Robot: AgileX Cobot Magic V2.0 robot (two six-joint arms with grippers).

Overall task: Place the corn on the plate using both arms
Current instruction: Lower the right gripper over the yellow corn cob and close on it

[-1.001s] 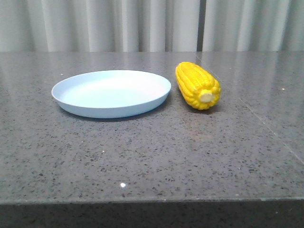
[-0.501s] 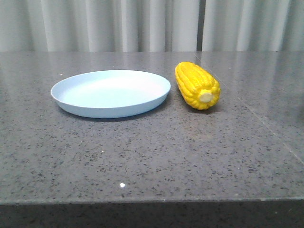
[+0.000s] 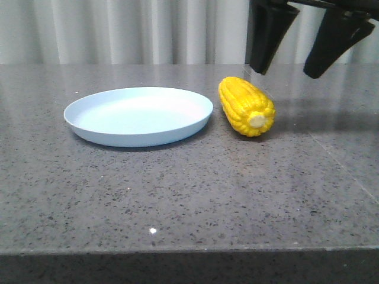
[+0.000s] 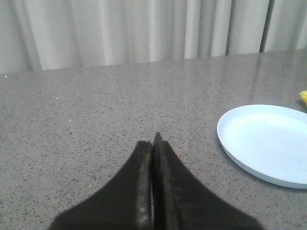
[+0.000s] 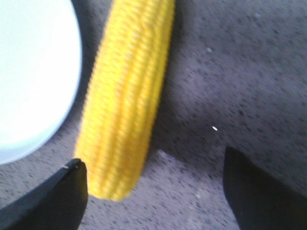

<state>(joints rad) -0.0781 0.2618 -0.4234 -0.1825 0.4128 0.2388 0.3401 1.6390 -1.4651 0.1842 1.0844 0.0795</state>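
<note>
Lying on its side on the grey speckled worktop (image 3: 195, 195), the corn cob (image 3: 246, 106) sits just beside the right rim of the pale blue plate (image 3: 95, 127), its cream stub end turned toward the camera and its tip pointing away; whether it touches the rim cannot be told. The plate holds nothing. The step in hand looks like the reach for the cob, and doing it well would mean centring the right end effector (image 3: 296, 44) over the cob's thick middle, fingers on either long flank across the cob's length, since the rounded, ridged, plastic-looking body could roll or squirt out of an off-centre pinch. The finger on the plate side has only a narrow gap to go down into, so a straight descent matters to avoid knocking the rim. That right end effector hovers above and a little behind the cob with its dark fingers (image 3: 267, 35) spread wide, holding and touching nothing; in the right wrist view the corn cob (image 5: 127, 105) lies nearer one finger than the other, which suggests a small sideways correction is needed. The left end effector (image 4: 153, 143) has its fingers pressed together, empty, well apart from the plate (image 4: 230, 143) over bare worktop.
</note>
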